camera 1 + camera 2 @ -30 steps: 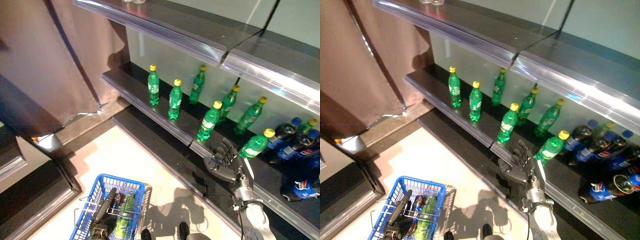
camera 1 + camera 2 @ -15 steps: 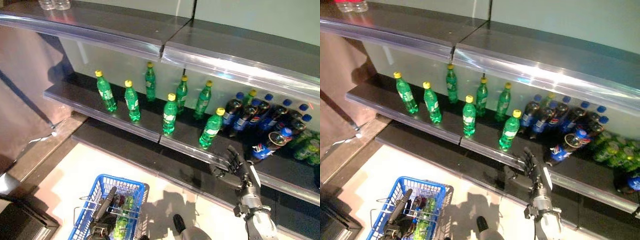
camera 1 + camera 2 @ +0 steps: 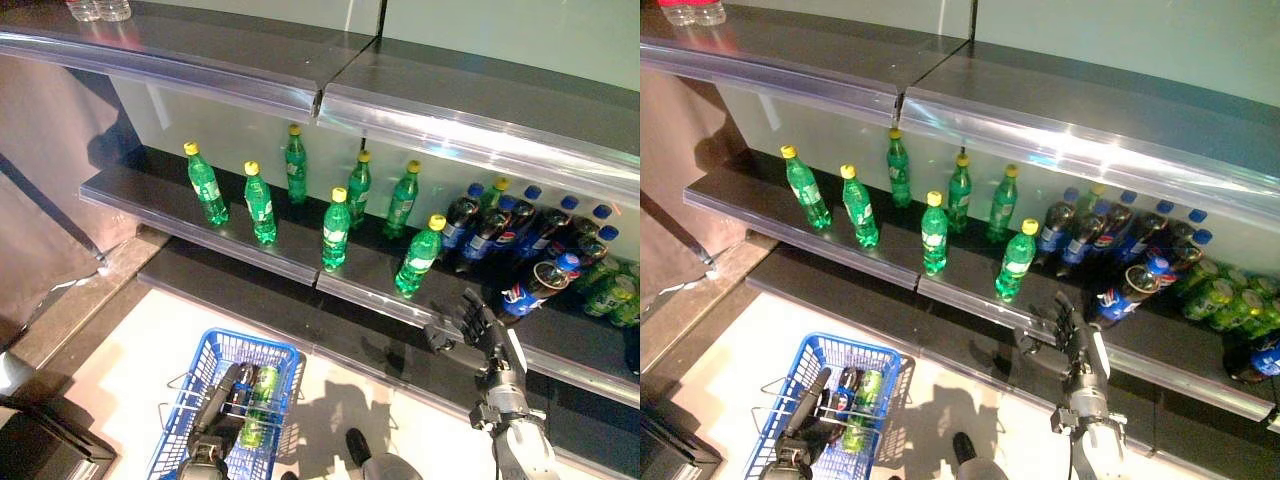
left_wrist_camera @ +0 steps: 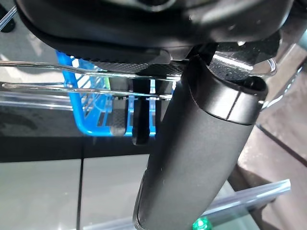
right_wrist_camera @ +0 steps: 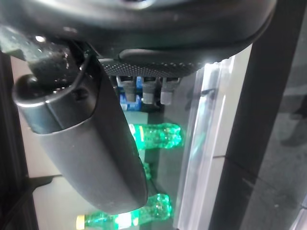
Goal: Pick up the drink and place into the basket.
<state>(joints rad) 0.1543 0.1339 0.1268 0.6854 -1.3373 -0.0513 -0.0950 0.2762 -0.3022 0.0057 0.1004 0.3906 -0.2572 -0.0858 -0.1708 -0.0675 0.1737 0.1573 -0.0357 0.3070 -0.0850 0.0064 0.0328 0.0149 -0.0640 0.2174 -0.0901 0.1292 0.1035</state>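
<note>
Green bottles with yellow caps stand on the dark middle shelf (image 3: 300, 262); the nearest one (image 3: 418, 257) is at the shelf's front. My right hand (image 3: 478, 330) is open and empty, fingers straight, just right of and below that bottle, in front of the shelf edge. It also shows in the right wrist view (image 5: 96, 143) with green bottles (image 5: 153, 136) past it. My left hand (image 3: 215, 415) is shut on the wire handles (image 4: 72, 86) of the blue basket (image 3: 190, 400), which hangs low at the left with drinks (image 3: 258, 405) inside.
Dark cola bottles with blue caps (image 3: 500, 225) stand at the shelf's right, with green cans (image 3: 615, 295) beyond. An upper shelf (image 3: 330, 90) overhangs. A lower dark ledge (image 3: 300, 330) runs below. A brown curtain (image 3: 40, 200) hangs at the left.
The camera has swung right along the shelves over the second. The blue basket has risen slightly. My right hand stays open near the front green bottle.
</note>
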